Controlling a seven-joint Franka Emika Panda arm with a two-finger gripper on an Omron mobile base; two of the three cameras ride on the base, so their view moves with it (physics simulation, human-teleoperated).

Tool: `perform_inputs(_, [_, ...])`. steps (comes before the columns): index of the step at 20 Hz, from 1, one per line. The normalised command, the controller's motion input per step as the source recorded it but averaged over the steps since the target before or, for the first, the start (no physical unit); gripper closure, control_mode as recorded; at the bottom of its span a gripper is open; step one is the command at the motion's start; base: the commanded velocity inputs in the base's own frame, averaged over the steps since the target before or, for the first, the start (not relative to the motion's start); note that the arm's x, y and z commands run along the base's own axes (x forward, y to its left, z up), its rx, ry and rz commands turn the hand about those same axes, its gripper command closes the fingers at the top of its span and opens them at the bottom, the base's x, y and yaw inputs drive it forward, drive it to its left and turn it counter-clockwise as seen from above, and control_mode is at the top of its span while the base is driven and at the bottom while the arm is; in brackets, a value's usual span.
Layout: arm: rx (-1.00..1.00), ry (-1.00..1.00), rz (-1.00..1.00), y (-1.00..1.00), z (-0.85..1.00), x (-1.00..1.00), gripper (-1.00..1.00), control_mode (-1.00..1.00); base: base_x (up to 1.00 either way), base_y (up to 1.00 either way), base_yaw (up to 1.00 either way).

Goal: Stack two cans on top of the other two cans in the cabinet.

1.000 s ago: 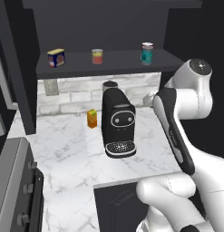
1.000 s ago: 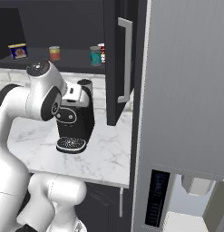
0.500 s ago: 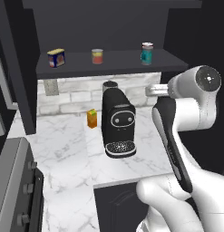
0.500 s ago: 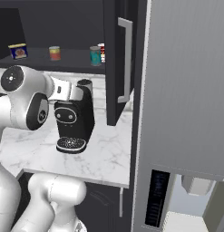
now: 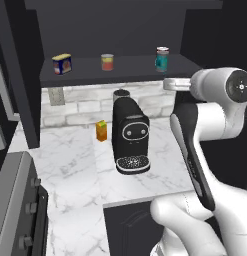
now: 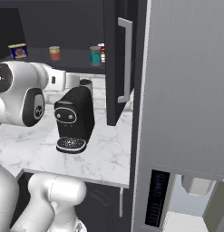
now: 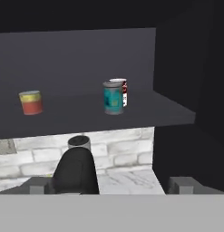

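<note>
Arm rises from the base, elbow bent, forearm reaching level toward the cabinet (image 5: 25, 75) just below its shelf board. Wrist sits beside the shelf's front right corner in the left base view. The hand (image 7: 111, 185) points at the cabinet opening; its two fingers (image 7: 38, 185) stand far apart at the bottom of the hand view, spread wide with nothing between them, touching nothing.

Four cans on the shelf, all upright, none stacked. Blue tin (image 5: 62, 63) at far left, alone. Red-orange can (image 5: 107, 62) near the middle, well apart from the tin. Teal can (image 5: 161, 61) at right, near the front edge. Red-and-white can (image 7: 121, 90) just behind and to the right of the teal one, partly hidden by it; touching or not, cannot tell. In the right base view the same order shows: blue tin (image 6: 18, 50), red-orange can (image 6: 54, 52), teal can (image 6: 95, 55), red-and-white can (image 6: 102, 50).

One black coffee machine (image 5: 129, 137) on the marble surface (image 5: 70, 175) below the shelf, under the hand in the hand view. One orange carton (image 5: 101, 130) on the surface just left of the machine, near the back wall. One grey cup-like thing (image 5: 121, 93) behind the machine top. One open cabinet door (image 6: 120, 59) at right with a handle.
</note>
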Motion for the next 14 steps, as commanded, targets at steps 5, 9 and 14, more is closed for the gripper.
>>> perform_inputs(5, [0.0, -0.15, 0.0, 0.0, 0.37, 0.0, -1.0, -1.0, 0.0, 0.0, 0.0])
perform_inputs(9, [0.0, -0.12, 0.0, 0.0, 0.37, 0.0, -1.0, -1.0, 0.0, 0.0, 0.0])
perform_inputs(14, [0.0, -0.01, 0.0, 0.01, 0.29, 0.02, -1.0, -1.0, 0.0, 0.0, 0.0])
